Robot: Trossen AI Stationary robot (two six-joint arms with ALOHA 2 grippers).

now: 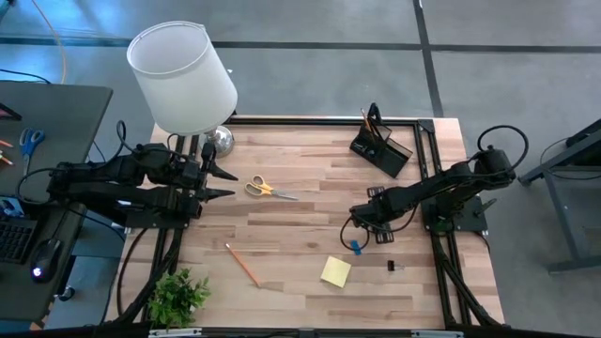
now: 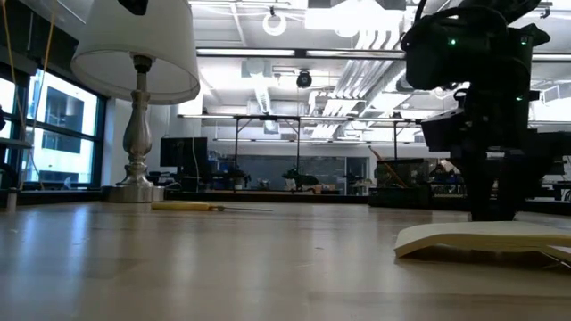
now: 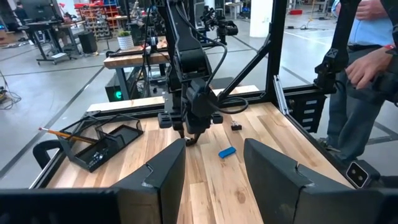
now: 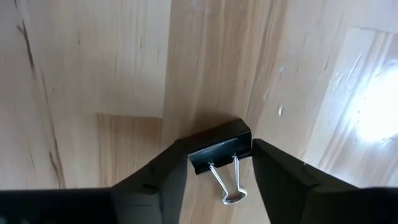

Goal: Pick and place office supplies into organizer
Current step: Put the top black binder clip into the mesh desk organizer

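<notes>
On the wood table (image 1: 300, 282), the right gripper (image 4: 219, 163) is low with its fingers around a black clip (image 4: 219, 152), not yet gripping it, so the clip is not in hand, and next it needs gripping and lifting to the organizer (image 1: 380, 148); the left gripper (image 1: 223, 183), spread, waits by the lamp (image 1: 183, 75).
</notes>
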